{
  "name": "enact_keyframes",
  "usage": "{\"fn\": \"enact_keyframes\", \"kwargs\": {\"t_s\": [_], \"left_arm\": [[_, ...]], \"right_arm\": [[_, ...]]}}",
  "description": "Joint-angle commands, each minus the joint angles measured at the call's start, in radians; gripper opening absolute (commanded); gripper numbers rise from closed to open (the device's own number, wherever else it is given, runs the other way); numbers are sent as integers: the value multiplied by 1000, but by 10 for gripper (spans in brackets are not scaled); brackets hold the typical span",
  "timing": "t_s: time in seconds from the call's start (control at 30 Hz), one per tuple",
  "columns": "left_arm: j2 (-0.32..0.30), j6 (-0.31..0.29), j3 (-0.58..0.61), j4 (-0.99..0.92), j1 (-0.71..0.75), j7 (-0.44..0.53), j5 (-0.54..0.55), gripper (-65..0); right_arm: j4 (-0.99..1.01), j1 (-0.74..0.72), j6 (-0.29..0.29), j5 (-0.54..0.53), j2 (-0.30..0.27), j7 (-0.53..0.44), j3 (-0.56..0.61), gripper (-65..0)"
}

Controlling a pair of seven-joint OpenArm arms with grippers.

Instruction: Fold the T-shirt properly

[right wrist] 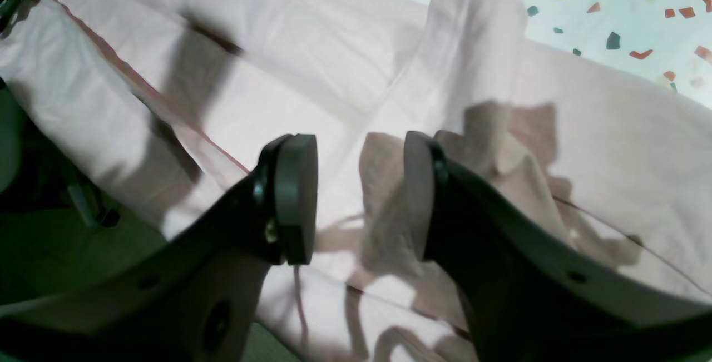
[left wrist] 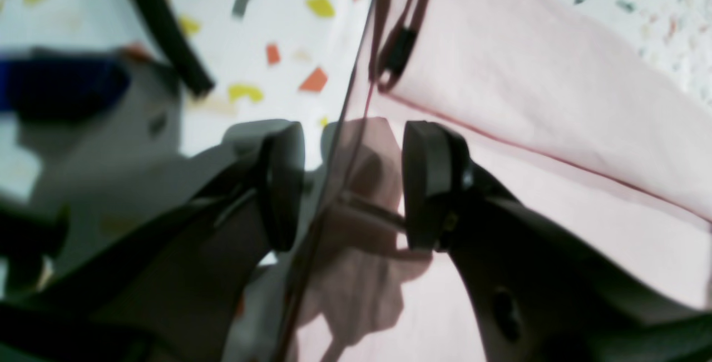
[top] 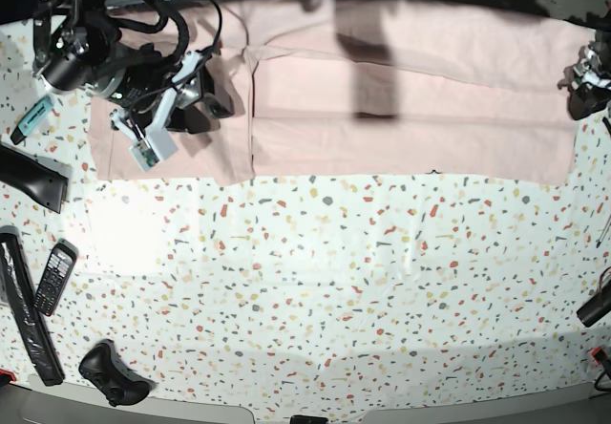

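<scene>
Now we are straddling the T-shirt (top: pixel 401 99) along the worktop's far edge.
Left gripper (left wrist: pixel 353 184) and right gripper (right wrist: pixel 360 198) are hovering wide, empty, at opposite ends of its long axis.

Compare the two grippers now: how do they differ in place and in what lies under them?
The right gripper is over the T-shirt at its sleeve end; the left gripper is at the opposite end. Under the right gripper lies only pink cloth; the left gripper straddles the shirt's edge, speckled table beside it. Both stand open, holding nothing.
</scene>
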State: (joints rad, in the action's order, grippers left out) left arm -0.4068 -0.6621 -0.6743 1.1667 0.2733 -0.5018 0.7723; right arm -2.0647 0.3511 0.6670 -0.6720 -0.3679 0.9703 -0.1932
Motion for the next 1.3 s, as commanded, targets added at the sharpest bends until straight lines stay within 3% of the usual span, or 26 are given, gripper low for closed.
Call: {"fn": "enact_keyframes", "kwargs": {"t_s": [0.0,0.3,0.57,0.63,0.77,1.03,1.27], "left_arm": [[-9,-11,-7,8,2,1,26,-377],[110,-27,-6,5,-13,35,93,-378],[158,-27,-6,5,-74,47,93,-385],[162,-27,-6,5,-75,49,93,-417],[162,-27,-6,5,-74,61,61,-650],[121,-26,-34,5,-72,308,-69,-650],[23,-27,-40,12,-71,285,-50,-650]], "right_arm": [[-20,-8,11,-12,-9,-20,-5,-400],[-20,-7,11,-12,-9,-20,-5,-400],[-20,-7,10,-12,-9,-18,-5,-400],[-20,-7,11,-12,-9,-18,-5,-400],[-20,-8,10,-12,-9,-19,-5,-400],[-20,-7,10,-12,-9,-19,-6,-400],[-20,-8,11,-12,-9,-20,-17,-400]]}}
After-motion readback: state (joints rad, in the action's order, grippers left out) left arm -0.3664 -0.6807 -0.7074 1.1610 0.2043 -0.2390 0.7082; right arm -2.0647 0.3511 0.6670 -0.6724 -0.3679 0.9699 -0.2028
